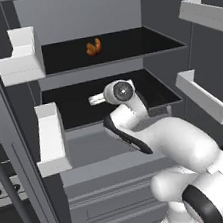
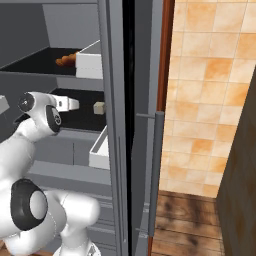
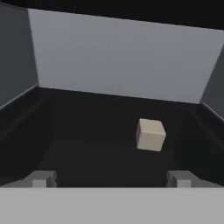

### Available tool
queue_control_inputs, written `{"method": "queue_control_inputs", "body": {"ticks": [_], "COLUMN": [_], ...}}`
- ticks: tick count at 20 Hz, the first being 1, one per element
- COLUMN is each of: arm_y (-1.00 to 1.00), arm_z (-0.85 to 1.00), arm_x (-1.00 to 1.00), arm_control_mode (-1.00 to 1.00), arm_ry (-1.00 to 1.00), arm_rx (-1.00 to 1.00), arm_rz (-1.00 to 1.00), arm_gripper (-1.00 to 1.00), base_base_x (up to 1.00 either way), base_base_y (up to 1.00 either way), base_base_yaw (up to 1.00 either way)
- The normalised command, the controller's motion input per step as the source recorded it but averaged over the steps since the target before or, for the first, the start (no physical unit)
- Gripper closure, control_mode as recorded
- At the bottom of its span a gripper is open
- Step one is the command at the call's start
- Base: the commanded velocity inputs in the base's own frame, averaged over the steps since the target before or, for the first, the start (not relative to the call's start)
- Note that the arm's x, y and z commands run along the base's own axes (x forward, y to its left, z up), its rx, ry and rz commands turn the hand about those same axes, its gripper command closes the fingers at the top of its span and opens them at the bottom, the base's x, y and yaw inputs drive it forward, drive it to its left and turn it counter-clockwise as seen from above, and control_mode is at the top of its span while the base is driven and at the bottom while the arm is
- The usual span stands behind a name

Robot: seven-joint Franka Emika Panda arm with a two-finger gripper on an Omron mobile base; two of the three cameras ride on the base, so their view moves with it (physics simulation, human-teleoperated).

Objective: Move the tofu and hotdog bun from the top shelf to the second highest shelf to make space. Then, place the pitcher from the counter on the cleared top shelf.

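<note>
A pale beige tofu cube (image 3: 150, 134) sat on the lower black shelf (image 3: 87, 144), ahead of the spread, empty gripper (image 3: 111, 178); an orange-brown lumpy bun (image 1: 94, 47), seemingly alone, lay on the top black shelf (image 1: 139, 43).

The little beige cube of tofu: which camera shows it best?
The hand view: the tofu sits unobstructed on the dark shelf, large and close. The right base view shows it as a small speck beside the door frame. In the left base view the arm blocks it.

pale beige tofu (image 3: 150, 134), orange-brown hotdog bun (image 1: 93, 47), black top shelf (image 1: 124, 46)
</note>
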Motion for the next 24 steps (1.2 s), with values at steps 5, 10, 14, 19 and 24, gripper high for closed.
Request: {"method": "queue_control_inputs", "body": {"ticks": [5,10,14,19,24], "arm_y": [0.18,0.06,0.01,0.00,0.00], "arm_z": [0.74,0.89,0.85,0.57,0.06], "arm_x": [-0.49,-0.25,-0.01,0.00,0.09], "arm_control_mode": [-1.00,-1.00,-1.00,-1.00,-1.00], "arm_ry": [0.07,0.04,0.00,0.00,0.00], "arm_rx": [0.07,0.10,0.03,0.00,0.00], "arm_rz": [0.00,0.00,0.00,-0.02,-0.05], "arm_gripper": [-1.00,-1.00,-1.00,-1.00,-1.00], "base_base_x": [0.00,0.00,0.00,0.00,0.00], "base_base_y": [0.00,0.00,0.00,0.00,0.00], "base_base_yaw": [0.00,0.00,0.00,0.00,0.00]}}
